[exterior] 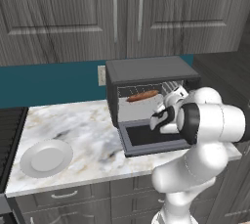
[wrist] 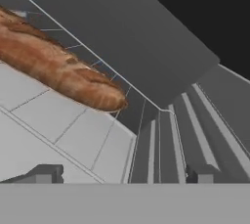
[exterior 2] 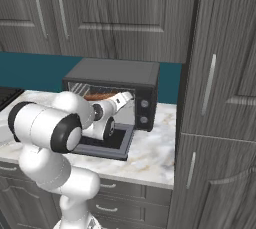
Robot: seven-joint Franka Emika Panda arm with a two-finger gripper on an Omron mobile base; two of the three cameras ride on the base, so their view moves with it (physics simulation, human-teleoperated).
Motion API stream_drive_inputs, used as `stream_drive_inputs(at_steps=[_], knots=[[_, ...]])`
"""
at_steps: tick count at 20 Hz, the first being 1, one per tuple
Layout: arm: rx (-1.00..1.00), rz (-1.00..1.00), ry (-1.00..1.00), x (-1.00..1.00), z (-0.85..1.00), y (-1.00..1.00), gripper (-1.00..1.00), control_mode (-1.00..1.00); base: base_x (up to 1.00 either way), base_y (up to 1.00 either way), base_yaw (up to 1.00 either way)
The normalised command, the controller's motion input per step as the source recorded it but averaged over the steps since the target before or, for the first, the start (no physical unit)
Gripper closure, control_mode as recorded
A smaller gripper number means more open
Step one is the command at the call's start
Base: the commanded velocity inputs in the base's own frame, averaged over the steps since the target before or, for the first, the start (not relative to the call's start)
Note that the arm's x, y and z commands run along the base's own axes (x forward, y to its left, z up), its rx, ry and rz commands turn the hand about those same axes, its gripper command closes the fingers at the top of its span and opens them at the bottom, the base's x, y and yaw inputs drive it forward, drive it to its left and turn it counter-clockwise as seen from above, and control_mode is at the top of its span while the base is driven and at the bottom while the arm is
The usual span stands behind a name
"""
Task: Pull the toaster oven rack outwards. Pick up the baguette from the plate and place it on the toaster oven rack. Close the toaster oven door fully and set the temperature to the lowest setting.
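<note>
**Baguette on the rack, door down, hand at the oven mouth**

Baguette lay lengthwise on the toaster oven rack, inside the toaster oven, so the carrying part of the job looked finished. It sat toward the left of the oven's opening, resting on the wire grid with grid to spare on its right. That seemed a fair place for it: far enough onto the rack that a closing door should not catch it, though how deep it sat I could not judge exactly.

The gripper hovered just in front of the oven's cavity with its fingers spread wide and nothing between them, the near end of the loaf slightly ahead of it. I took that as a hand that had let go, not one about to grasp.

The toaster oven door hung fully down, flat over the counter in front of the oven. Its front edge lay near the counter's front edge, leaving little room below; lifting it would likely mean coming under or behind that lip. The arm crowded the oven's right front, partly hiding the knobs from the left side.

The plate sat bare, well to the left of the oven.
</note>
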Motion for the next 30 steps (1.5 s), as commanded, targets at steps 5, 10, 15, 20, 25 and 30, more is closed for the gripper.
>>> stream_drive_inputs(at_steps=[5,10,15,20,25,30], knots=[[0.00,-0.10,0.25,-0.87,0.41,-0.04,-1.00,-1.00,0.00,0.00,0.00],[0.05,-0.16,0.28,-1.00,0.48,-0.15,-1.00,-1.00,0.00,0.00,0.00],[0.10,-0.17,0.36,-1.00,0.90,-0.15,-1.00,-1.00,0.00,0.00,0.00],[0.14,-0.16,0.49,-1.00,0.90,-0.25,-1.00,-1.00,0.00,0.00,0.00],[0.16,0.00,0.34,-0.86,-0.19,-0.64,-1.00,-1.00,0.00,0.00,0.00],[0.09,0.02,-0.15,-0.55,-0.17,-0.36,-1.00,-1.00,0.00,0.00,0.00]])
